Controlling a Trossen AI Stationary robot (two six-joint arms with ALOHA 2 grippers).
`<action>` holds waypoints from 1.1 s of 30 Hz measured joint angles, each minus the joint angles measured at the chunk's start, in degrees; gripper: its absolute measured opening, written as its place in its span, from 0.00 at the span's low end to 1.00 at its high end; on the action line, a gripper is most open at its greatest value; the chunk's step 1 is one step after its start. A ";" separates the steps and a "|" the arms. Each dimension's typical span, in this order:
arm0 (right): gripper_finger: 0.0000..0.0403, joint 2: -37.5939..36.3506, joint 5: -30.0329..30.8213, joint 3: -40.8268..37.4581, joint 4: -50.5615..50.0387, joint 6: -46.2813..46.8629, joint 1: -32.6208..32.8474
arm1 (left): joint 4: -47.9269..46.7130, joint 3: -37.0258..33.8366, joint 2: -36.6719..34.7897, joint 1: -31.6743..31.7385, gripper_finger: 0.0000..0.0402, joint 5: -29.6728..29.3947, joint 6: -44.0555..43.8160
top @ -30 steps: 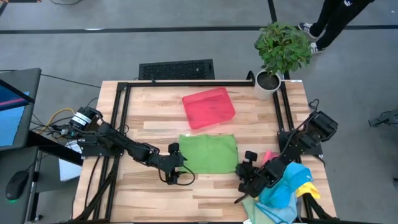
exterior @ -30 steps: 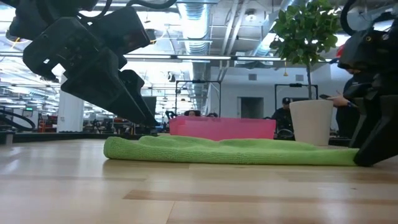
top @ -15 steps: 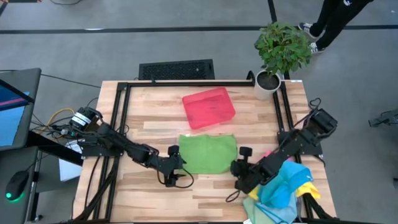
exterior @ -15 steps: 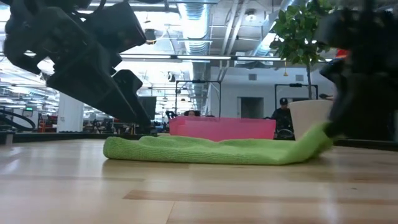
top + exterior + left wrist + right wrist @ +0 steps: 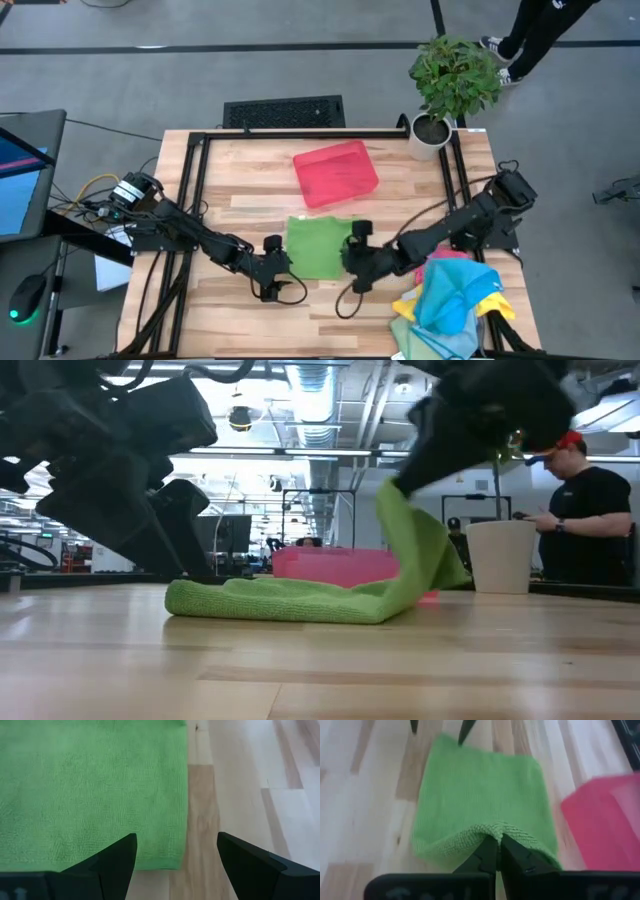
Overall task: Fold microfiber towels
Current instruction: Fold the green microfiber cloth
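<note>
Seen from above, the green towel is laid near the middle of the table, just in front of the red tray. Its right edge is pinched by the right gripper and is being carried over the cloth toward the left. The left gripper is held just beside the towel's left edge. A heap of unfolded towels, blue, yellow, pink and pale green, is left at the table's front right corner, so most of the task is judged to be outstanding.

At table height, one side of the towel is seen lifted into an arc while the rest is lying flat; the fold is judged to be about half made.

Past the left wrist, the jaws are spread wide over the towel's corner and bare wood, with nothing held.

Past the right wrist, the jaws are pressed together on a raised hem of the towel, and the tray is seen beyond.
</note>
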 joint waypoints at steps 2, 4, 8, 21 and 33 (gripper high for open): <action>0.08 0.02 -1.76 0.02 2.43 -2.13 -1.44 | -0.40 0.00 0.00 -0.27 0.67 -0.49 -0.13; 0.07 0.03 -2.44 0.02 5.19 -4.36 -2.62 | -0.38 0.00 0.00 -0.46 0.67 -1.30 -0.13; 0.06 0.03 -5.11 0.02 10.83 -8.77 -4.32 | -0.97 0.00 0.00 -0.48 0.67 -1.59 -0.07; 0.07 5.24 -12.51 0.44 24.77 -14.39 -6.54 | -1.77 0.00 0.50 -0.22 0.67 -4.11 2.03; 0.09 15.70 -16.13 8.98 25.40 -20.52 -6.72 | -3.01 0.00 0.50 -0.17 0.67 -4.52 1.44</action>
